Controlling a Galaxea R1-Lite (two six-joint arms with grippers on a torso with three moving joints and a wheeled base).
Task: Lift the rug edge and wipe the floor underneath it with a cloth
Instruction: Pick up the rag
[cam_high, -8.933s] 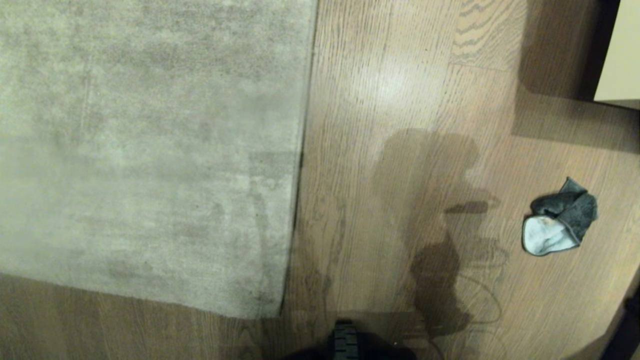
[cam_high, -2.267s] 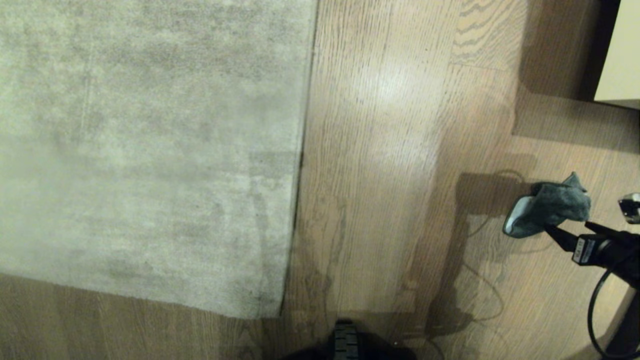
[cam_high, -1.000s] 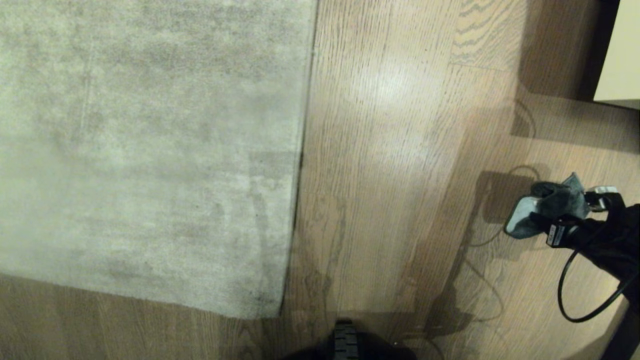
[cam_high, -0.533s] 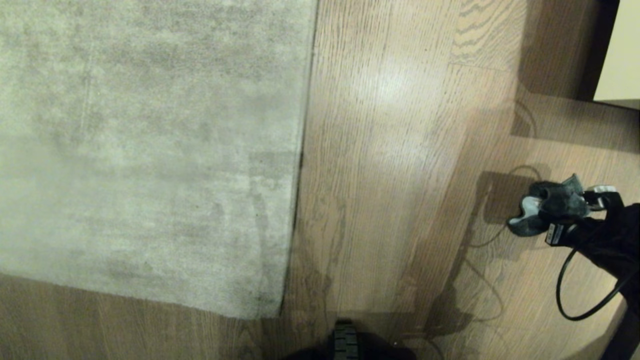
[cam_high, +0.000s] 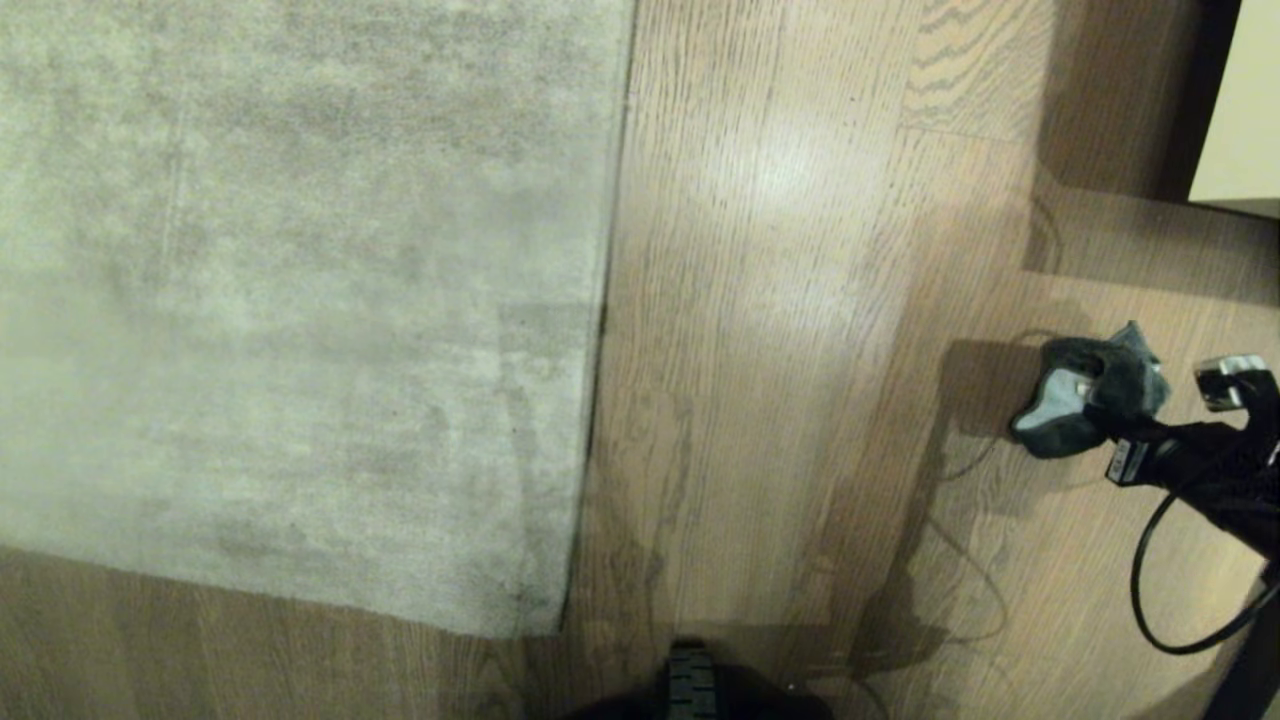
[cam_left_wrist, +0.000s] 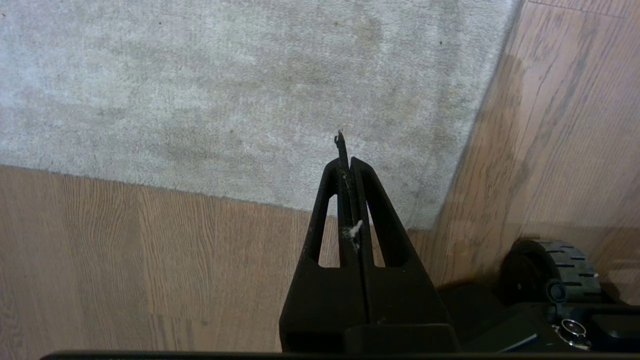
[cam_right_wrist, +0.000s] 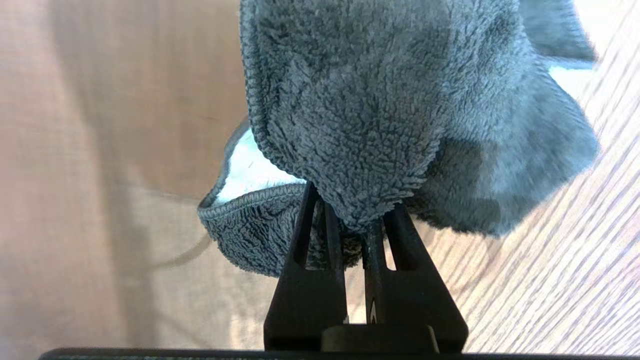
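One job out of three looks settled, by my reading: the small dark grey-green fluffy cloth (cam_high: 1095, 395) is in the robot's grasp, and everything else is yet to come. The right gripper (cam_right_wrist: 350, 227) has its two black fingers pinched nearly together on a fold of that cloth; in the right wrist view the fabric bulges out above the fingertips, with a pale inner face peeking from one side. In the head view the bundle sits at the right side of the scene, at the tip of the right gripper (cam_high: 1110, 428), casting a shadow on the planks; I judge it is raised a little off them, though that is hard to be sure of. The black right arm reaches in from the lower right, a cable looping beneath it.

Now the rest. The straight thin-hemmed rug edge (cam_high: 605, 300) of the big pale grey-beige rug lies flat, unlifted, well apart from the cloth. The light-brown wooden plank floor (cam_high: 780, 300) with its dark wavy grain shows between them, and nothing under the rug has been wiped. So: carry the cloth across, raise the edge, wipe beneath.

Over on the other side, the left gripper (cam_left_wrist: 345, 150) hangs parked above the rug's near corner, fingers pressed fully together, holding nothing. I'd expect that one to do the lifting.
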